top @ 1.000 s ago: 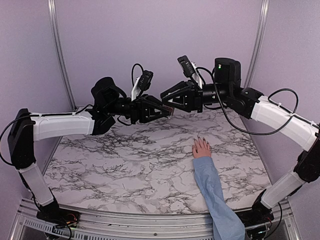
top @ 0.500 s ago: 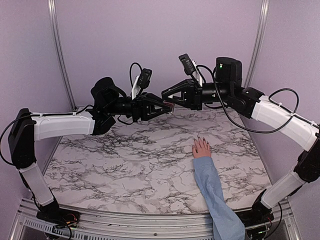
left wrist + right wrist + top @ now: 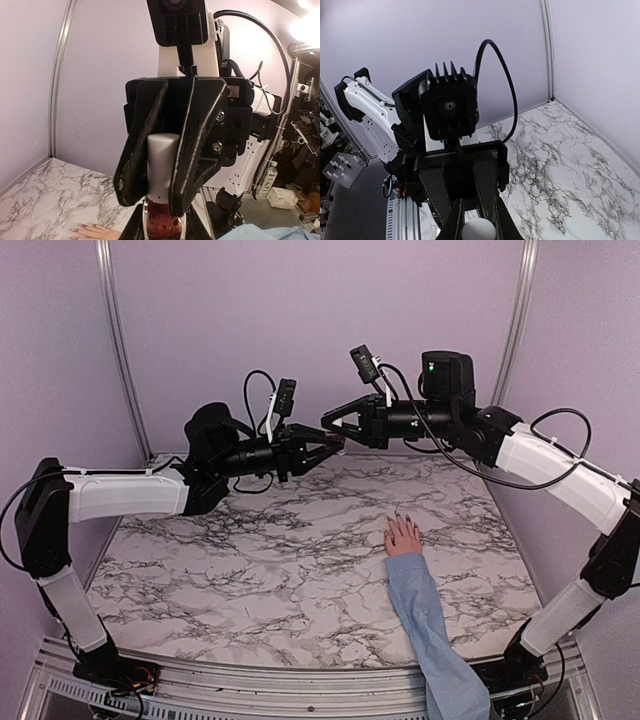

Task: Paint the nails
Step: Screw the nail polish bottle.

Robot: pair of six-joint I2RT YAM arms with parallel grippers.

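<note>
left claw (image 3: pixel 324 447) clamped on bottle (image 3: pixel 162 227), right claw (image 3: pixel 335 428) clamped on its cap (image 3: pixel 162 157), above far edge of desk (image 3: pixel 250 560). nails (image 3: pixel 397 515) lie right of centre. risk: twisting cap may wrench bottle loose and spill.

The tabletop (image 3: pixel 250 560) is white marble with grey veins, the sleeve (image 3: pixel 425 625) light blue, the nails (image 3: pixel 397 513) dark.

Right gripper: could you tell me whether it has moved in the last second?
Yes; the right gripper has risen in the top view, away from the unmoved hand.
</note>
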